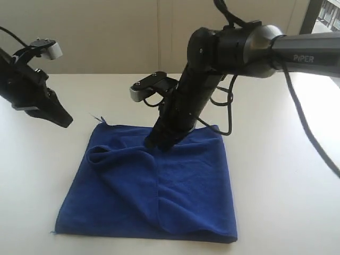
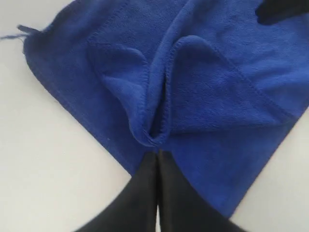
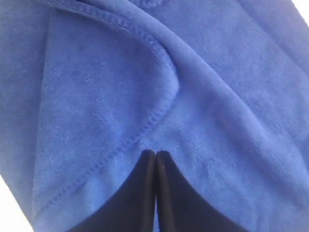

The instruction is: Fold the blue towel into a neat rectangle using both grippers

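We see the blue towel (image 1: 175, 196) lying flat on the white table (image 1: 281, 186). It is roughly rectangular, with one layer doubled over the other and a rumpled, looping ridge of hem near its far left part. A loose thread (image 2: 10, 36) sticks out at the far left corner. The right gripper (image 1: 153, 144) points down at the towel's far middle, its tip well above the cloth. Its jaws are pressed together, and we see no cloth between them. The left gripper (image 1: 66, 122) hangs off the towel's far left corner, above bare table, its jaws likewise closed and empty.
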You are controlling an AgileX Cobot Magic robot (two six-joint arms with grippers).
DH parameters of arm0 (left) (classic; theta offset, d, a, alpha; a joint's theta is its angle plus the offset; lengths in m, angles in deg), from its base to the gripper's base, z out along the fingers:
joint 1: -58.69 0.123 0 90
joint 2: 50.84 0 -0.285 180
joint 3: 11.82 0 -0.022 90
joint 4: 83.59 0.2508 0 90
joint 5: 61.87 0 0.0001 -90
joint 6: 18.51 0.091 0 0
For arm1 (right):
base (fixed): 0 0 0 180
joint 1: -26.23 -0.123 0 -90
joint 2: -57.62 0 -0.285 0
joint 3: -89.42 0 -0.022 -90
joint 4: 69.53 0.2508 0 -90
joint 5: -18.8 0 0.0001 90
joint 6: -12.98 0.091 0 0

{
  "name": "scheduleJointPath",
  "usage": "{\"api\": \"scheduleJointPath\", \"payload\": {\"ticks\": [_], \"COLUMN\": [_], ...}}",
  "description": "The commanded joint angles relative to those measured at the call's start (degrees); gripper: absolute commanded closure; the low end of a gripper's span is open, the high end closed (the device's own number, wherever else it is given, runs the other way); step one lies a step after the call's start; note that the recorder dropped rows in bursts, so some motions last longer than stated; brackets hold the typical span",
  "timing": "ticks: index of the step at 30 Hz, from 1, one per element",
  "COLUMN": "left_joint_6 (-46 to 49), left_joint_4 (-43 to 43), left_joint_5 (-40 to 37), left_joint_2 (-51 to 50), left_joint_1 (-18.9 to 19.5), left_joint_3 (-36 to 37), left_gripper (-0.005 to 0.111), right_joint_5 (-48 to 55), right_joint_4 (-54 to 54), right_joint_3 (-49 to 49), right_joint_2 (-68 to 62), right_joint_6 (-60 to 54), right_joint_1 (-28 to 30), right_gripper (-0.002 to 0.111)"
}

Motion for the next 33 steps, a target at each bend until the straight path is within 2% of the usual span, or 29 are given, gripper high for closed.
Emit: {"api": "scheduleJointPath", "payload": {"ticks": [1, 3, 9, 11, 14, 16, 18, 23, 28, 33], "left_joint_6": [4.95, 7.75, 8.01, 8.01, 8.5, 9.09, 8.97, 8.64, 8.76, 8.76], "left_joint_4": [0.45, 2.09, 9.18, 10.65, 11.62, 11.76, 12.75, 13.68, 13.78, 13.57], "left_joint_5": [-3.09, -2.15, 4.26, 5.52, 7.25, 8.44, 10.09, 11.93, 11.93, 7.87], "left_joint_2": [-4.9, -6.82, -11.48, -12.42, -13.8, -14.68, -15.6, -16.8, -16.78, -16.56], "left_joint_1": [-2.62, -5.0, -10.76, -11.75, -12.42, -12.54, -12.54, -12.54, -12.64, -12.61], "left_joint_3": [-6.99, -8.57, -9.56, -9.56, -9.59, -9.59, -9.59, -9.59, -9.59, -9.59], "left_gripper": [0.107, 0.107, 0.106, 0.1, 0.081, 0.069, 0.064, 0.067, 0.067, 0.067], "right_joint_5": [-6.46, -8.56, -10.07, -10.92, -12.5, -12.62, -12.62, -14.02, -14.86, -14.84], "right_joint_4": [1.18, 1.18, 0.74, 0.74, 0.85, 1.02, 1.02, 1.45, 4.08, 8.56], "right_joint_3": [-3.15, -4.0, -4.14, -4.14, -4.14, -4.14, -4.14, -4.14, -4.14, -4.14], "right_joint_2": [-0.35, -1.32, -4.03, -3.62, -2.75, -2.64, -2.89, -4.01, -4.69, -5.22], "right_joint_6": [-2.82, -2.82, -2.71, -2.61, -2.17, -2.17, -2.17, -2.5, -4.15, -8.29], "right_joint_1": [-4.13, -5.32, -5.46, -4.34, -2.07, -0.93, -0.31, -0.2, -0.2, -0.2], "right_gripper": [0.108, 0.108, 0.108, 0.108, 0.104, 0.098, 0.09, 0.071, 0.071, 0.071]}}
